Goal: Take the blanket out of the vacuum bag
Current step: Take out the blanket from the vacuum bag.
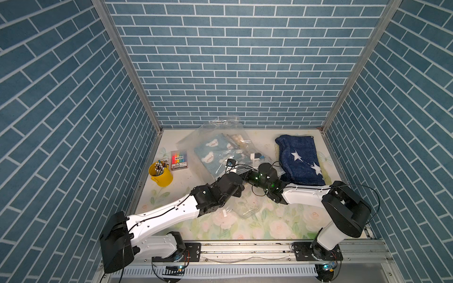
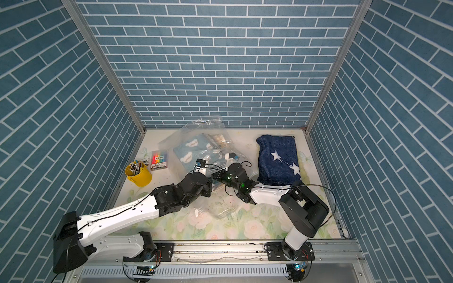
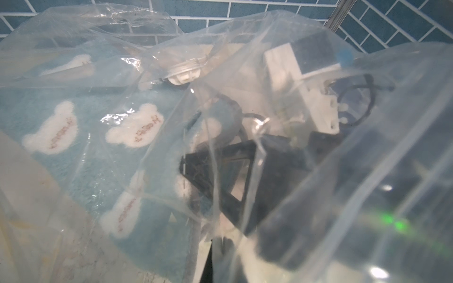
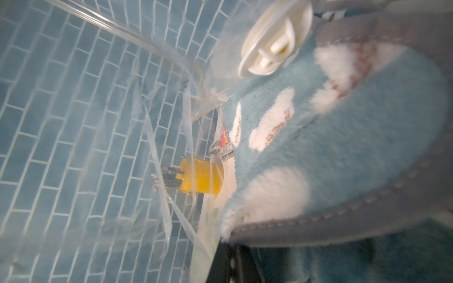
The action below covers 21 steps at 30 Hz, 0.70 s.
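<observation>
Both top views: vacuum bag, clear and crumpled, lying right of the yellow cup, just past the marker box from it. Light-blue blanket with white bear patches inside the bag. Much farther right of the cup, outside the bag: dark-blue star blanket. At the near edge of the bag: left gripper; cannot tell if plastic is pinched in it. Left wrist view: looking through wrinkled plastic at the blanket, the white valve cap and the right gripper, dark and blurred; cannot tell if open or closed. Right wrist view: grey blanket hem very close to the lens, valve cap just beside the blanket, the yellow cup dim behind the plastic, beyond the blanket edge.
</observation>
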{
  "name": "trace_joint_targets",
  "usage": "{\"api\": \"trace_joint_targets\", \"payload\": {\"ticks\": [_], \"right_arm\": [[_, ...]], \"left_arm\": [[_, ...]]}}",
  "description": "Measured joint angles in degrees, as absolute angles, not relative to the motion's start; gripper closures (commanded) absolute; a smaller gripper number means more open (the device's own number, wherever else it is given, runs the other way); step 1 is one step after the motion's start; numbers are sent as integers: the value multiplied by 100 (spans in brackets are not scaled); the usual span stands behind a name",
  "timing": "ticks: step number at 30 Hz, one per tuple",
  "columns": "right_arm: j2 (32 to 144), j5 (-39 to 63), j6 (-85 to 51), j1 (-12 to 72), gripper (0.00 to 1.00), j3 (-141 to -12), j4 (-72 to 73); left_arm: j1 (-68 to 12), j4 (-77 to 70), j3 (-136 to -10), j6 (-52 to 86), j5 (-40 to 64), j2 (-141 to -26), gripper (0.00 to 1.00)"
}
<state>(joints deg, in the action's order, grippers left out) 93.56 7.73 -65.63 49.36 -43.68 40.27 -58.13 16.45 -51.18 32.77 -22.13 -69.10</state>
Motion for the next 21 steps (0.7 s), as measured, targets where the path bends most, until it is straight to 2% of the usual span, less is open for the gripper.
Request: {"api": "trace_joint_targets", "payload": {"ticks": [2, 5, 17, 21], "right_arm": [[9356, 753, -6558, 4923, 68, -4206, 4032], [9354, 725, -6573, 4893, 61, -3859, 4023], [9203, 790, -6753, 4842, 45, -3120, 4171], [9360, 893, -6858, 4807, 43, -3081, 4501]], "left_arm": [[-5815, 1645, -5118, 3277, -2211, -6910, 98], [-5817, 1645, -5118, 3277, -2204, -6910, 98], [-5819, 1640, -5118, 3277, -2196, -6910, 97], [-5822, 1640, -5118, 3277, -2187, -6910, 96]]}}
